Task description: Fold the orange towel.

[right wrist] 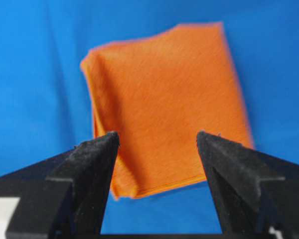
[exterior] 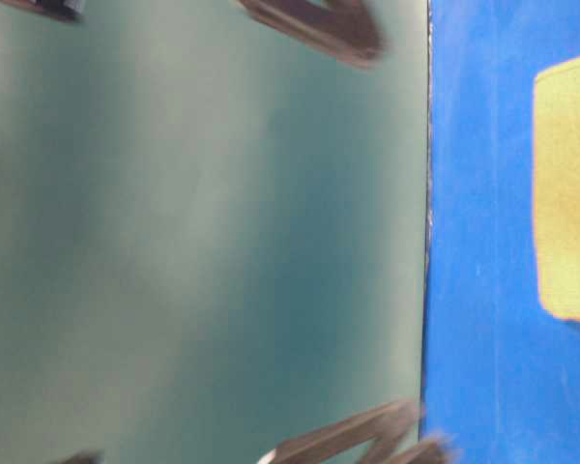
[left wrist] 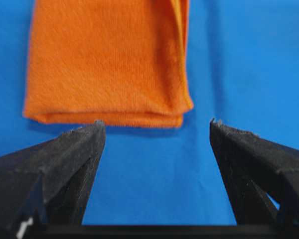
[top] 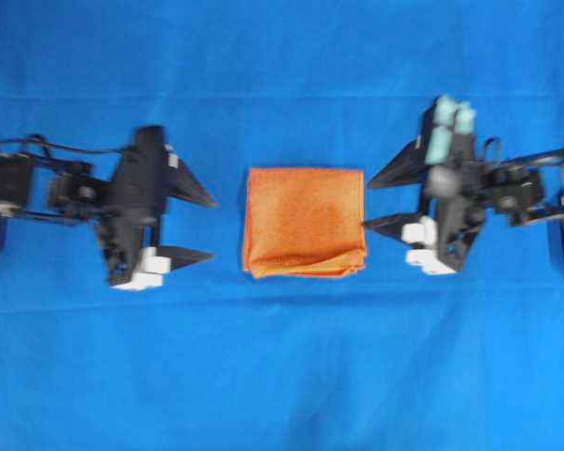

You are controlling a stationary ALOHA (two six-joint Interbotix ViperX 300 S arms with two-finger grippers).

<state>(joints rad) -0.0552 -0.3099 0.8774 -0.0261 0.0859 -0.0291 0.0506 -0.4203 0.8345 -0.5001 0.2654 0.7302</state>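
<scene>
The orange towel [top: 305, 222] lies folded into a compact stack of layers at the middle of the blue sheet [top: 282, 376]; the left gripper [top: 193, 225] and the right gripper [top: 387, 201] flank it, each with jaws spread wide and holding nothing; the right one's lower fingertip [top: 371, 225] sits just at the towel's edge, the left stands apart from it. The fold looks complete, judging by the layered edges at the near side, which lie slightly uneven; the step in hand appears to be release and withdrawal; done well, both arms would lift clear with jaws kept apart, the right tip drawn away without snagging a hem or dragging the top layer out of line.
</scene>
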